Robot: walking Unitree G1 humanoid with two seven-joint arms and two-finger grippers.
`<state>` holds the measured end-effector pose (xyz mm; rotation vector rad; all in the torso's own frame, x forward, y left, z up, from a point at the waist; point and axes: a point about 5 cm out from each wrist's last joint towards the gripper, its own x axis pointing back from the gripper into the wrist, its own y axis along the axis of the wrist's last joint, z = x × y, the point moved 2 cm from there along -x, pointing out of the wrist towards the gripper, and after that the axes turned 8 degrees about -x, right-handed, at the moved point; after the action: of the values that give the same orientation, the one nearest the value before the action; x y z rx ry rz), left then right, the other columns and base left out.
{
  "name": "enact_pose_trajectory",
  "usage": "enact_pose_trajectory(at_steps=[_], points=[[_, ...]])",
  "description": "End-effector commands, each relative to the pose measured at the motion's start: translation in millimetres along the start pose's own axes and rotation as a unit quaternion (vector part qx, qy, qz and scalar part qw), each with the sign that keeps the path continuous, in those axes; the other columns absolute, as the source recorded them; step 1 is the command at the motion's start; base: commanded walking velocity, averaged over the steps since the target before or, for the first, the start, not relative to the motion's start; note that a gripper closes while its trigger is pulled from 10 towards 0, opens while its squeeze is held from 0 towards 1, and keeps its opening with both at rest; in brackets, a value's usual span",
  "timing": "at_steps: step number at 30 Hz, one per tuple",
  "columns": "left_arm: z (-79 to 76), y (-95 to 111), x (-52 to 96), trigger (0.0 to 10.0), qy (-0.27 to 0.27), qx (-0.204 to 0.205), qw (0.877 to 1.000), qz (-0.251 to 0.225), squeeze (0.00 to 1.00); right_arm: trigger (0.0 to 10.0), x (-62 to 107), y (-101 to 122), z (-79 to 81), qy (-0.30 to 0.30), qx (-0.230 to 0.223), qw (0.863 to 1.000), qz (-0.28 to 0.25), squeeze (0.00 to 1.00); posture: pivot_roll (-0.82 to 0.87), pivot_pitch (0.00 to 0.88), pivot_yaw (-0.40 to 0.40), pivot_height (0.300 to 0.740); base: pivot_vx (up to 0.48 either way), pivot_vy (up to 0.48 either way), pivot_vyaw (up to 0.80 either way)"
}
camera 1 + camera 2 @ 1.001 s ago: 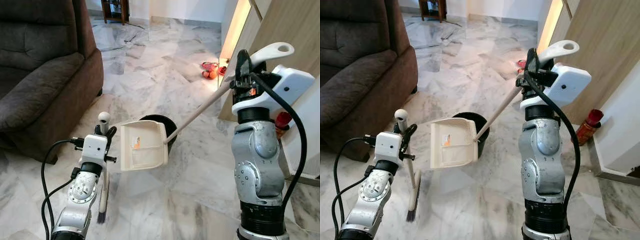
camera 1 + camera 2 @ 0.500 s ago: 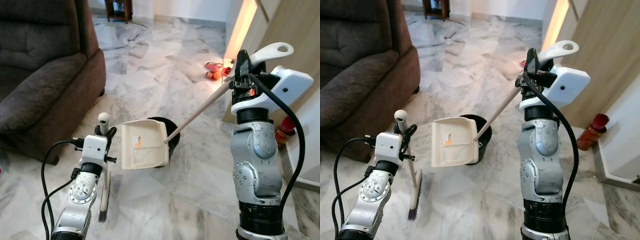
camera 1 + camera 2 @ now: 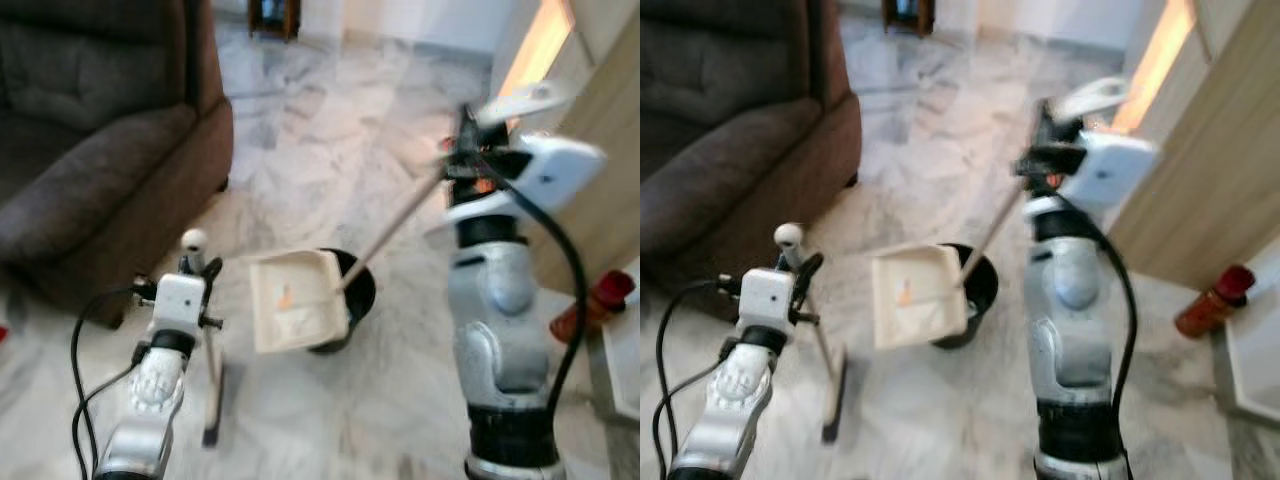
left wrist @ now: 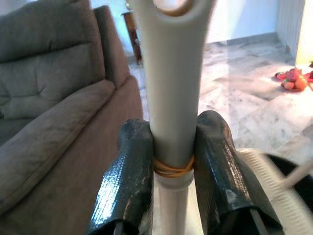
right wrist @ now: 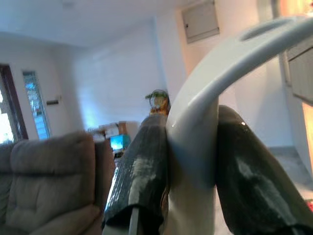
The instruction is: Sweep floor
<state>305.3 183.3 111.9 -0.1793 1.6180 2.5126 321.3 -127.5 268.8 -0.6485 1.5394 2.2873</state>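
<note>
The right gripper point(image 5: 190, 161) clamps the dustpan point(image 3: 296, 312) handle, tipping it over the bin point(image 3: 350, 300); the left gripper point(image 4: 171, 166) clamps the broom point(image 3: 212, 385), parked upright.

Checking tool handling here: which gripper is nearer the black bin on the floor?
Left. The left gripper holds the broom near the top of its handle, beside the black bin; the right gripper grips the dustpan handle higher up.

The floor point(image 3: 300, 150) was pale marble tile with grey veining. A brown sofa point(image 3: 90, 170) stood on it at the left. A black bin point(image 3: 350, 300) sat on it near the centre. The brush point(image 3: 212, 430) touched the floor left of the bin. A red bottle point(image 3: 1210, 300) lay at the right, beside a wooden panel point(image 3: 1210, 170).
</note>
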Motion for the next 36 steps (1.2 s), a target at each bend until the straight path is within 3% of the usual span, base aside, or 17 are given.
enact_pose_trajectory(at_steps=[1,36], points=[[-1.6,14.0,-5.4,10.0,0.001,-0.006,0.999,-0.032,0.0,10.0,-2.1,17.6,-2.1,-0.002,-0.009,0.999,-0.042,0.0,0.06,0.082,-0.025,0.74,0.337,0.0,0.0],[-1.5,15.7,-6.6,10.0,0.006,-0.006,0.999,-0.036,0.0,10.0,-3.9,18.9,2.7,0.011,-0.019,0.999,-0.046,0.0,0.06,0.074,-0.027,0.74,0.337,0.0,0.0]])
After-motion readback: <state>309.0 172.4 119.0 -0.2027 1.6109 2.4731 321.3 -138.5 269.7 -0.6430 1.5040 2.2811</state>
